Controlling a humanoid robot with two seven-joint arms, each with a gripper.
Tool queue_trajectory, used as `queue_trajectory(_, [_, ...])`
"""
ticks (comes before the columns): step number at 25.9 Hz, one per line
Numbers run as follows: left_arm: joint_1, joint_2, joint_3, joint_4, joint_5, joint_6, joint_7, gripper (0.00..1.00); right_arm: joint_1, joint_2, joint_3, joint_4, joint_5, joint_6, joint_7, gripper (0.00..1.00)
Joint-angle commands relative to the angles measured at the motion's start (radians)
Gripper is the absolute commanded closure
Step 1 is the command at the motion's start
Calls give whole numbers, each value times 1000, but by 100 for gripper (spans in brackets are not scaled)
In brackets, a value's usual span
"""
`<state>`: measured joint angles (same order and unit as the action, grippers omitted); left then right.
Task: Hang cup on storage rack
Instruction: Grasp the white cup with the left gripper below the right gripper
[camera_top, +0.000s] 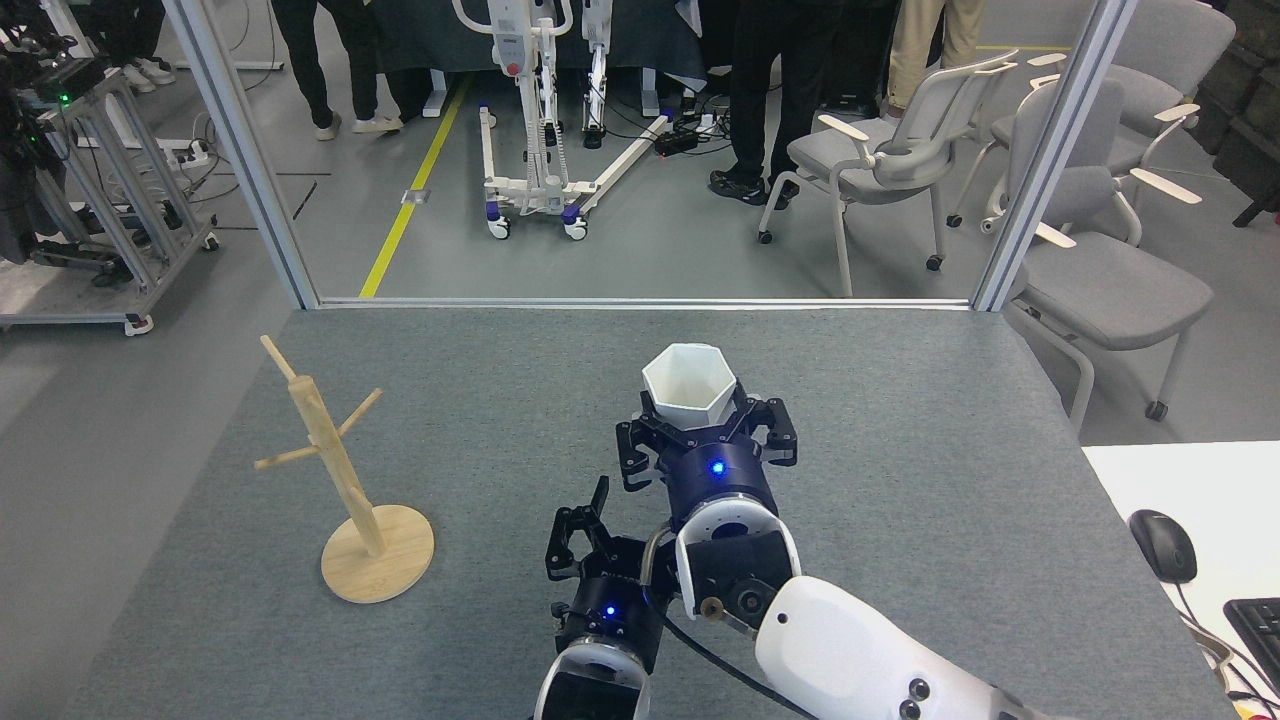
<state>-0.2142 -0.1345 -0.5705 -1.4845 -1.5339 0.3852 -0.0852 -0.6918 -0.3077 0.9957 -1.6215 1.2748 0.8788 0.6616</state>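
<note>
Right hand (700, 425) clamped on the cup (689, 388), rim up, above mid-bench (950, 520). Left hand (590, 535) just beside the right wrist, partly hidden, open and empty. Storage rack (340, 480) well left, pegs bare.

Cup (689, 389): white, faceted, with a hexagonal rim and walls tapering toward the base. Upright, mouth up, interior empty. Its lower part sits between the dark fingers of the right end effector (706, 432), which are closed against its sides; the base is hidden, so contact with the bench (950, 480) cannot be told. No handle shows from this angle. Position: centre of the grey bench, toward the far half.

Rack (340, 480): light wood, slim post leaning slightly in view, short pegs angled upward to left and right, round flat base resting on the bench. Pegs bare. Position: left side of the bench, well apart from the cup.
</note>
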Motion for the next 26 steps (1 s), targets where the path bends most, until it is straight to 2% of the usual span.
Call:
queue_trajectory(1, [-22,0,0,3,1,0,-5,3,2,5,6,-3,1,-1,3,83])
queue_trajectory(14, [-85,-4,4,38,12,0,-7,4,9,44,8,-3,8,-7,1,82])
queue_trajectory(26, [-149,-4,11,121,15,0,-5,3,29,78,29,-3,11,-11,-5,77])
